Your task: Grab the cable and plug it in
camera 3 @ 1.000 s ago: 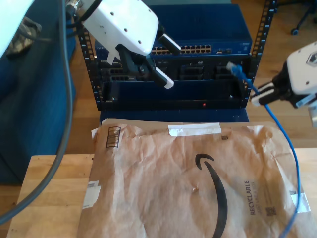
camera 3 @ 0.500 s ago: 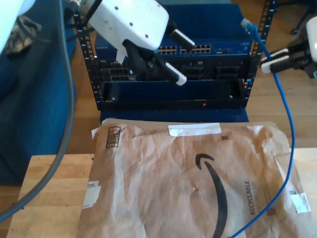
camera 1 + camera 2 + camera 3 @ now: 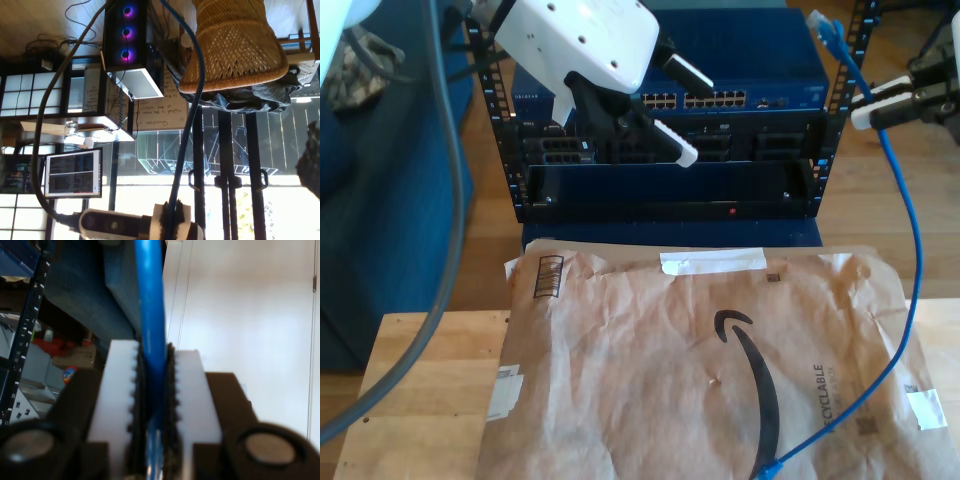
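Blue cable [image 3: 910, 230] is clamped between the pads of my second gripper [image 3: 865, 108] at the exterior view's right, its upper plug [image 3: 820, 22] above the rack [image 3: 750, 190] and its other end lying on the paper envelope [image 3: 720, 380]. My first gripper [image 3: 695, 120] hangs spread and empty before the ports [image 3: 700, 100]. The free stub above the pads looks floppy, so the plug could tilt and miss a socket, and the trailing end could catch on the envelope.

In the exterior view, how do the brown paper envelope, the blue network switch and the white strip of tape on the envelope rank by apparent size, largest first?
1. Brown paper envelope, though it lies nearest the camera.
2. Blue network switch, set farther back, so the gap may be exaggerated.
3. White strip of tape, clearly smallest.
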